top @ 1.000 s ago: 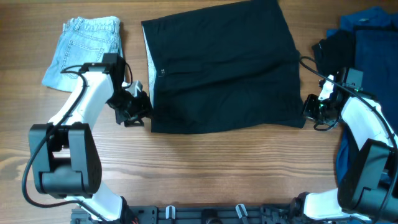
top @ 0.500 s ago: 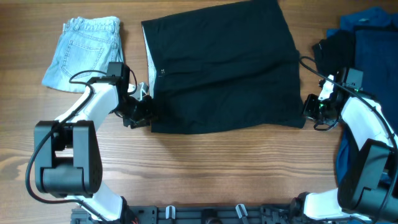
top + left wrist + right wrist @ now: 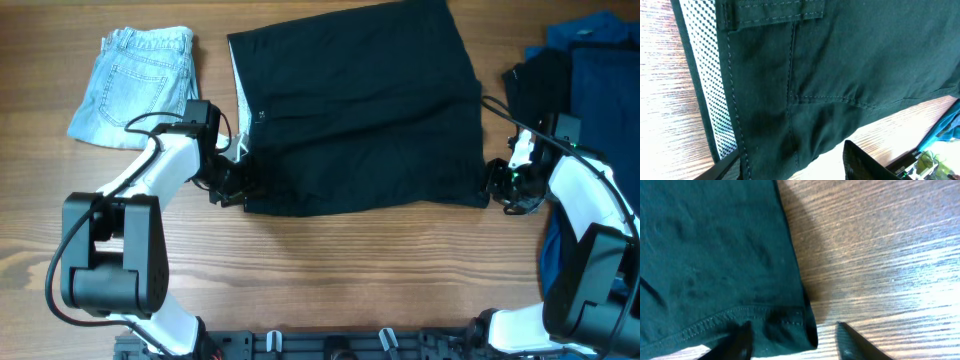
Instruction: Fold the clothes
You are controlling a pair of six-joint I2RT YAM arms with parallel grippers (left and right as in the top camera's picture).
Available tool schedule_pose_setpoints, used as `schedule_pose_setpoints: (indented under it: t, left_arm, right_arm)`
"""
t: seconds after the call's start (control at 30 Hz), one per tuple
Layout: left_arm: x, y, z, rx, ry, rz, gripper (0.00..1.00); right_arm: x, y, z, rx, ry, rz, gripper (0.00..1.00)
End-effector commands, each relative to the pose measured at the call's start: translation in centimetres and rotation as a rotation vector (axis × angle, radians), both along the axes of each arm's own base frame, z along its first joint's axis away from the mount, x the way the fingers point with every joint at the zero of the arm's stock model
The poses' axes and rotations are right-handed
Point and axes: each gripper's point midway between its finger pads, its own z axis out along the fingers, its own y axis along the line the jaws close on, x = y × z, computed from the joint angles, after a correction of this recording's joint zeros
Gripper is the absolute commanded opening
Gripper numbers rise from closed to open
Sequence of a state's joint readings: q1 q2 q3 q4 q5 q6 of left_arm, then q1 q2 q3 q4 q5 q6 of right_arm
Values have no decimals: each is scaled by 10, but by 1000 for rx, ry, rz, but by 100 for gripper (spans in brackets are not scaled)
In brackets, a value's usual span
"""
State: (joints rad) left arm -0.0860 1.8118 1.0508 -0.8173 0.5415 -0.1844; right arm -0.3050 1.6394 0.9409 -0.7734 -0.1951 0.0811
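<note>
The clothes' main piece, a large black garment [image 3: 360, 110], lies flat in the middle of the table, its pale checked lining [image 3: 241, 105] showing along the left edge. My left gripper [image 3: 232, 181] is open at its near-left corner. In the left wrist view the fingers [image 3: 722, 167] straddle the black cloth [image 3: 830, 75] and lining [image 3: 710, 85]. My right gripper [image 3: 497, 186] is open at the near-right corner. In the right wrist view the hemmed corner [image 3: 790, 325] lies between the spread fingertips [image 3: 850, 340].
Light-blue denim shorts [image 3: 140, 70] lie folded at the far left. A dark-blue pile [image 3: 600, 90] and a black piece [image 3: 535, 80] sit at the right edge. Bare wood [image 3: 360, 270] runs along the front of the table.
My right gripper was shut and now stands open over the garment's corner. My left gripper has slid right, onto the near-left corner, and opened a little wider.
</note>
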Motion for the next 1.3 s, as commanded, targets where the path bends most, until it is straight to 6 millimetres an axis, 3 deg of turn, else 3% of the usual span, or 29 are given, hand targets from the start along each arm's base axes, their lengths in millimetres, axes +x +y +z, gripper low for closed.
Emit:
schedule_pose_setpoints:
  t: [0.0,0.1,0.17,0.2,0.4,0.63,0.8,0.93,1.07,1.2,1.27]
  left_arm:
    - [0,-5,0,-26,4,-2,57]
    - [1,-5,0,-27,-5,-2,57]
    - [1,-5,0,-26,-5,-2,57]
    - [1,-5,0,-26,-5,-2,57]
    - [1,-5,0,-26,-4,-2,57]
    - [1,-5,0,-26,-4,-2,57]
    - [1,-5,0,-27,-4,-2,57]
    - [1,-5,0,-27,-4,-2,57]
    - [1,-5,0,-26,-4,-2,57]
    - [1,-5,0,-26,-4,-2,56]
    - [1,-5,0,-26,-4,-2,50]
  right_arm:
    - [3,0,1,17,-4,-4,58]
    - [6,4,-2,37,-31,3,50]
    - [17,3,-1,35,-85,29,36]
    - [19,5,0,46,-96,31,35]
    - [7,9,-13,52,-74,29,35]
    - [4,7,-15,49,-55,-5,36]
    - [-6,-15,-20,-70,13,-94,43]
    - [-3,2,-22,29,4,-85,43]
    - [12,24,-17,168,-66,-60,43]
    - [13,25,-16,168,-78,-32,19]
    - [16,24,-15,166,-85,-31,4]
